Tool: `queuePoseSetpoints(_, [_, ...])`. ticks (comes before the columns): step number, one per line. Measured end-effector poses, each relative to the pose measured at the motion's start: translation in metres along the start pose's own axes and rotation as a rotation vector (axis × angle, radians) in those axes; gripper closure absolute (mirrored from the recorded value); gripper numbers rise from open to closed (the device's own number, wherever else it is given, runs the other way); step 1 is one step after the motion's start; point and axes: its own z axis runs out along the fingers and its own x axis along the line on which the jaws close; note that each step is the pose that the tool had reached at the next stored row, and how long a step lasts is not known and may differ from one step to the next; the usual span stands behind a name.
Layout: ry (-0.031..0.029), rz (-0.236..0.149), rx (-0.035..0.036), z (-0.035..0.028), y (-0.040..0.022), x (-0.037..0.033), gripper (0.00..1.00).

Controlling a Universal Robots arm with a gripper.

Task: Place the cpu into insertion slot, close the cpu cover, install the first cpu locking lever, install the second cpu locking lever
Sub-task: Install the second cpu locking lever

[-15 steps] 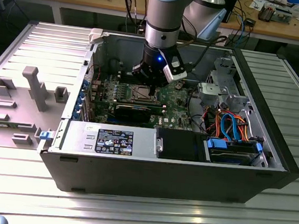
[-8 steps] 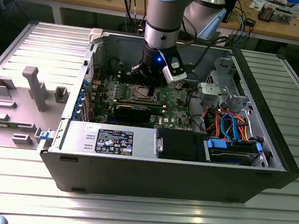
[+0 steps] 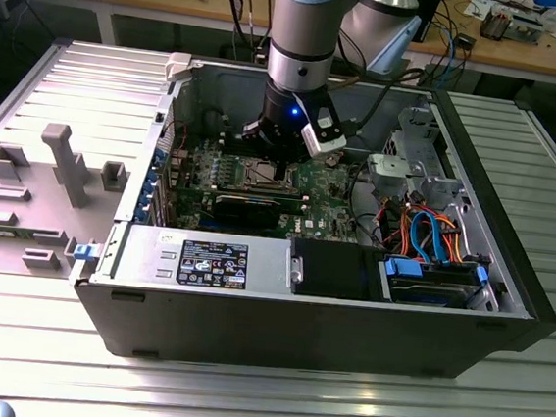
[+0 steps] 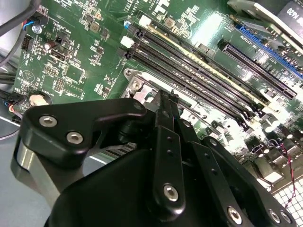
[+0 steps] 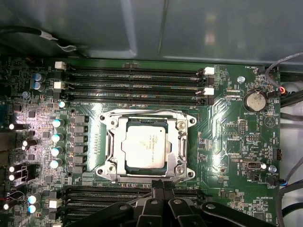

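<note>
The hand (image 3: 281, 156) hangs inside the open computer case (image 3: 465, 315), low over the green motherboard (image 3: 330, 184), at the end of the arm (image 3: 310, 24) that comes straight down from above. In both wrist views its black fingers (image 5: 161, 189) stand pressed close together with nothing between them, so the hand is narrowed and empty.

In the first wrist view the cpu (image 5: 146, 146) lies flat in the insertion slot (image 5: 110, 142), its dull silver top facing up, just ahead of the fingertips and apart from them. The cpu cover (image 5: 182, 142) is down around the chip, its silver frame lying flat on the slot's rim with the chip showing through the square window. The fingertips sit at the edge of the slot nearest the hand, over the metal rim there; whether they touch it I cannot tell.

Long black memory slots (image 5: 132, 85) run across the board on the far side of the slot from the hand, and another set runs beneath the fingers. In the second wrist view the fingers (image 4: 163, 142) cover most of the slot, and only a silver corner of its frame (image 4: 135, 82) peeks out beyond them.

The case stands on a ribbed metal bench (image 3: 240, 402).
</note>
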Motion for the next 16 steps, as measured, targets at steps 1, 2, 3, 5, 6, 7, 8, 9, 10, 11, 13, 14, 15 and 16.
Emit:
queuePoseSetpoints(1, [0.0000,0.000,0.0000,0.0000,0.0000,0.0000,0.89])
queuePoseSetpoints(2, [0.0000,0.000,0.0000,0.0000,0.0000,0.0000,0.89])
queuePoseSetpoints(3, [0.0000,0.000,-0.0001,0.0000,0.0000,0.0000,0.89])
queuePoseSetpoints(5, [0.0000,0.000,0.0000,0.0000,0.0000,0.0000,0.89])
queuePoseSetpoints(6, [0.0000,0.000,0.0000,0.0000,0.0000,0.0000,0.89])
queuePoseSetpoints(7, [0.0000,0.000,0.0000,0.0000,0.0000,0.0000,0.89])
queuePoseSetpoints(8, [0.0000,0.000,0.0000,0.0000,-0.0001,0.0000,0.89])
queuePoseSetpoints(9, [0.0000,0.000,0.0000,0.0000,-0.0001,0.0000,0.89])
queuePoseSetpoints(10, [-0.0001,0.000,0.0000,0.0000,-0.0001,0.0000,0.89])
queuePoseSetpoints(11, [0.0000,0.000,0.0000,0.0000,-0.0001,0.0003,0.89])
queuePoseSetpoints(13, [0.0001,0.000,0.0000,0.0000,-0.0001,0.0012,0.89])
queuePoseSetpoints(14, [0.0010,0.000,0.0001,-0.0001,-0.0001,0.0012,0.89])
queuePoseSetpoints(15, [0.0045,0.000,0.0000,-0.0001,-0.0001,0.0013,0.89])
queuePoseSetpoints(16, [0.0089,0.001,0.0000,-0.0001,-0.0001,0.0013,0.89])
